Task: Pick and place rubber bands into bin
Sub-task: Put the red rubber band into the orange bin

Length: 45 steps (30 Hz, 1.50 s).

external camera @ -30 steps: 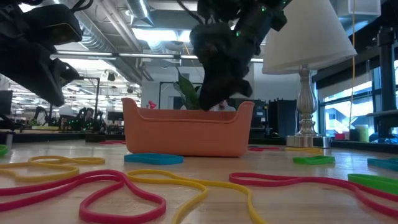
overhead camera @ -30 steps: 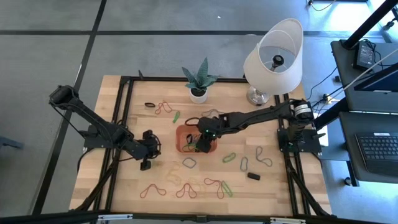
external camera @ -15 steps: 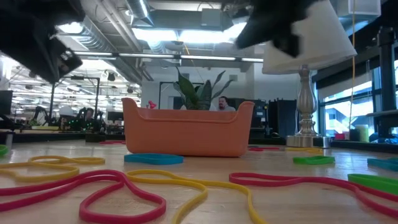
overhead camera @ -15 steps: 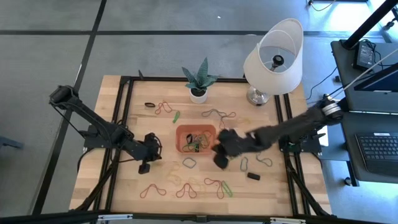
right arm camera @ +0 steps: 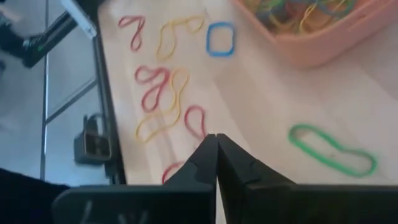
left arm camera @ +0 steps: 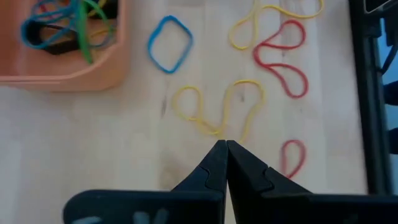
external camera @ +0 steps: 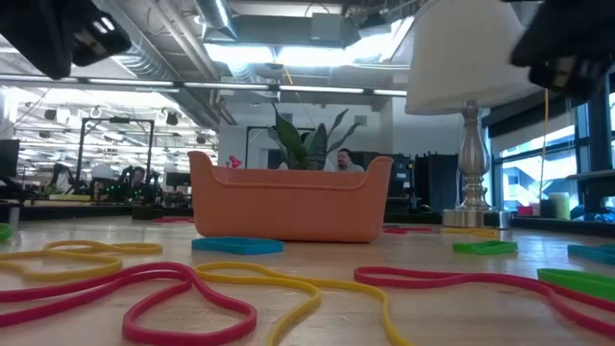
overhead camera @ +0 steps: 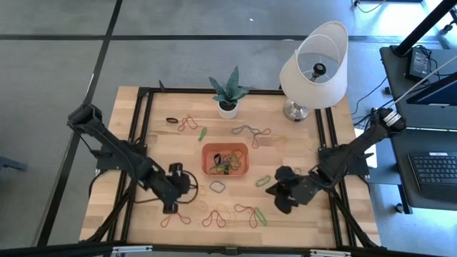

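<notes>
Right hand (overhead camera: 280, 198) moved off the bin (overhead camera: 226, 159), pressed together, green rubber band (right arm camera: 333, 150) just beside

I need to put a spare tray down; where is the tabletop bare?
Bare wood lies left of the bin, behind the left gripper, and along the front right corner beyond the right gripper. Rubber bands crowd the front middle and around the plant pot.

In the high view the bin (overhead camera: 226, 159) is placed at the frame's centre, with rubber bands (overhead camera: 227, 161) inside it. More bands are scattered below and right of it. A plant pot (overhead camera: 228, 108) is set above it, a lamp (overhead camera: 313, 68) at upper right.
</notes>
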{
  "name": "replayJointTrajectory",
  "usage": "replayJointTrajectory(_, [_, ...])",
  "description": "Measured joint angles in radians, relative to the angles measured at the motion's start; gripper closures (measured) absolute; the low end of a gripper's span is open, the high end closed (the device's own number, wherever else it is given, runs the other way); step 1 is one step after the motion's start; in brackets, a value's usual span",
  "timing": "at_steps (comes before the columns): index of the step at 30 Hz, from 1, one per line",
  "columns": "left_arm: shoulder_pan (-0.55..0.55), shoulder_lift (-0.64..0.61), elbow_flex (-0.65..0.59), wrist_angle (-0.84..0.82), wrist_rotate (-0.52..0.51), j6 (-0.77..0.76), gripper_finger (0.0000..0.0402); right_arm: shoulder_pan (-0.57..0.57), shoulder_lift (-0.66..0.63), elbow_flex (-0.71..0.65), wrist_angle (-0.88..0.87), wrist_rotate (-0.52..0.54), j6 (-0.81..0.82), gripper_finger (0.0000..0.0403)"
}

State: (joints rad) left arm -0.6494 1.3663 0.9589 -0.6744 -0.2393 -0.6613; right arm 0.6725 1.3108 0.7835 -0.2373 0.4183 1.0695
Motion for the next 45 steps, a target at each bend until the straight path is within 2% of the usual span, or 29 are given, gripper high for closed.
replayJointTrajectory(7, [-0.054, 0.145, 0.070, -0.004, 0.083, -0.162, 0.0398, 0.103, -0.025, -0.019, -0.024, -0.001, -0.011, 0.0392])
replayJointTrajectory(15, [-0.134, 0.260, 0.071, 0.001, 0.220, -0.515, 0.0394, 0.178, -0.025, -0.019, -0.038, 0.000, -0.054, 0.0390])
replayJointTrajectory(23, [-0.243, 0.337, 0.071, 0.011, 0.261, -0.864, 0.0318, 0.198, -0.024, -0.019, -0.044, -0.001, -0.085, 0.0390])
replayJointTrajectory(26, [-0.273, 0.355, 0.071, 0.012, 0.258, -0.954, 0.0293, 0.198, -0.024, -0.019, -0.044, -0.001, -0.101, 0.0390])
replayJointTrajectory(30, [-0.306, 0.382, 0.071, 0.014, 0.257, -1.003, 0.0282, 0.198, -0.024, -0.019, -0.044, 0.000, -0.129, 0.0390])
replayJointTrajectory(39, [-0.337, 0.459, 0.077, 0.007, 0.260, -1.055, 0.0302, 0.198, -0.024, -0.019, -0.044, -0.001, -0.135, 0.0389])
replayJointTrajectory(42, [-0.337, 0.463, 0.077, 0.002, 0.262, -1.057, 0.0329, 0.198, -0.024, -0.019, -0.044, -0.001, -0.136, 0.0389])
replayJointTrajectory(45, [-0.329, 0.456, 0.075, -0.003, 0.263, -1.057, 0.0374, 0.198, -0.024, -0.019, -0.044, 0.000, -0.137, 0.0389])
